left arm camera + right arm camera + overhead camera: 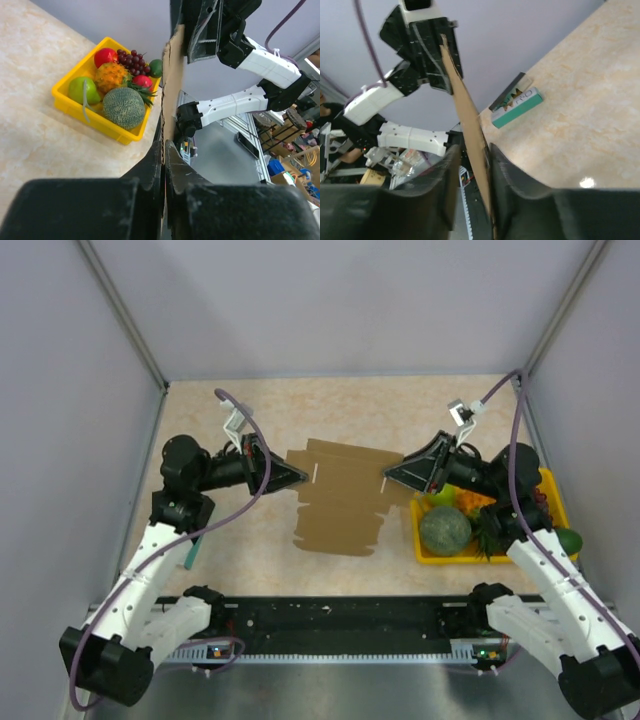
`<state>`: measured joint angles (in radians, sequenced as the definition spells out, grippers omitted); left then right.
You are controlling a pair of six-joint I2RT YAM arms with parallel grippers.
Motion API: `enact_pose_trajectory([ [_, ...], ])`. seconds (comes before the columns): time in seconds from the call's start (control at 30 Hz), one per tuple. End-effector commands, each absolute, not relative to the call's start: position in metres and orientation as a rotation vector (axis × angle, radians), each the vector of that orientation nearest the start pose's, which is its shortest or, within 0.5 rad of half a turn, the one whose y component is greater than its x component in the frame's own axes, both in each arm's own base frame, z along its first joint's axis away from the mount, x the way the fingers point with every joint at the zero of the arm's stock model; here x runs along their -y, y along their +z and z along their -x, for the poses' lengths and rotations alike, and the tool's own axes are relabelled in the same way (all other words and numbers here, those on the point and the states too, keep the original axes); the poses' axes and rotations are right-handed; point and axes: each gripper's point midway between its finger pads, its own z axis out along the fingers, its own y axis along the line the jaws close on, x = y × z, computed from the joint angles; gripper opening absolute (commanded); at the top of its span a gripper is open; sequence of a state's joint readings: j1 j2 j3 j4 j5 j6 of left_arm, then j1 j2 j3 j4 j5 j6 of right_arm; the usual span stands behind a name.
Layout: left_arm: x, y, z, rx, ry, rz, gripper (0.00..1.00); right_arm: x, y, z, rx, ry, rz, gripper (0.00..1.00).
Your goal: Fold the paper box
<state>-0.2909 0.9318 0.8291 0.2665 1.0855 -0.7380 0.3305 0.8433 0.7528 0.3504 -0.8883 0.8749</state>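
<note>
The paper box (340, 505) is a thin, flat sheet of plain brown cardboard, die-cut with notched, stepped edges and flaps. It sits over the middle of the worktop (250, 420), a pale beige surface with a marbled pattern. From above, the sheet looks a little wider than it is deep. Its longer run goes left to right between the two arms, and its far edge slants slightly. The left gripper (303, 476) has the sheet's left edge; in its wrist view the dark fingers (156, 167) are pressed together on the cardboard, which runs away edge-on like a blade. The right gripper (388, 480) meets the right edge. Its wrist view shows the sheet lying against one finger (502, 165) with a thin dark sliver beside the other, so I cannot tell whether it is truly pinching. The sheet hangs well above the worktop. Just beside the sheet's right side is a glossy yellow plastic tray (440, 557) heaped with fruit, including a rough, netted green melon (445, 530). To the left, well apart from the sheet, a small teal-and-white packet (192, 548) lies partly under the left arm. A broad strip of worktop runs beyond the sheet to the grey back wall, and a narrower strip separates it from the black rail at the near edge.
</note>
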Motion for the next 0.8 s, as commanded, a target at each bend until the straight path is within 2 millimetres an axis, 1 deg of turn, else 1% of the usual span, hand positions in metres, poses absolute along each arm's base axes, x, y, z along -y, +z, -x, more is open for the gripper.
enact_pose_trajectory([
  [0.0,0.228,0.362,-0.19,-1.551,-1.396,-0.767,0.0,-0.216,0.36,-0.2,-1.615,1.267,0.534,0.44],
  [0.03,0.228,0.362,-0.188,-1.542,-1.38,-0.792,0.0,-0.213,0.347,-0.198,-1.706,1.241,0.527,0.6],
  [0.07,0.226,0.356,-0.186,-1.568,-1.37,-0.813,0.0,-0.212,0.344,-0.203,-1.731,1.203,0.541,0.64],
  [0.1,0.226,0.354,-0.182,-1.57,-1.372,-0.835,0.0,-0.209,0.356,-0.205,-1.696,1.151,0.584,0.68],
  [0.17,0.226,0.353,-0.178,-1.565,-1.385,-0.876,0.0,-0.214,0.357,-0.206,-1.712,1.17,0.624,0.72],
  [0.2,0.226,0.35,-0.173,-1.574,-1.409,-0.894,0.0,-0.22,0.366,-0.198,-1.678,1.231,0.695,0.73],
  [0.27,0.228,0.35,-0.17,-1.577,-1.442,-0.914,0.0,-0.232,0.369,-0.188,-1.657,1.29,0.781,0.73],
  [0.33,0.231,0.351,-0.161,-1.568,-1.482,-0.952,0.0,-0.243,0.372,-0.188,-1.628,1.266,0.867,0.73],
  [0.37,0.233,0.351,-0.159,-1.565,-1.49,-0.964,0.0,-0.251,0.37,-0.182,-1.627,1.282,0.909,0.73],
  [0.43,0.237,0.35,-0.156,-1.574,-1.499,-0.974,0.0,-0.261,0.372,-0.179,-1.63,1.35,0.966,0.72],
  [0.47,0.238,0.349,-0.157,-1.581,-1.506,-0.972,0.0,-0.268,0.373,-0.17,-1.616,1.393,1.011,0.71],
  [0.57,0.241,0.348,-0.151,-1.585,-1.534,-0.992,0.0,-0.279,0.367,-0.164,-1.609,1.412,1.071,0.64],
  [0.6,0.242,0.347,-0.151,-1.583,-1.536,-0.999,0.0,-0.281,0.366,-0.16,-1.601,1.433,1.099,0.58],
  [0.7,0.242,0.348,-0.148,-1.579,-1.542,-1.01,0.0,-0.284,0.359,-0.154,-1.605,1.471,1.131,0.5],
  [0.77,0.244,0.348,-0.146,-1.574,-1.553,-1.024,0.0,-0.286,0.354,-0.151,-1.613,1.487,1.144,0.47],
])
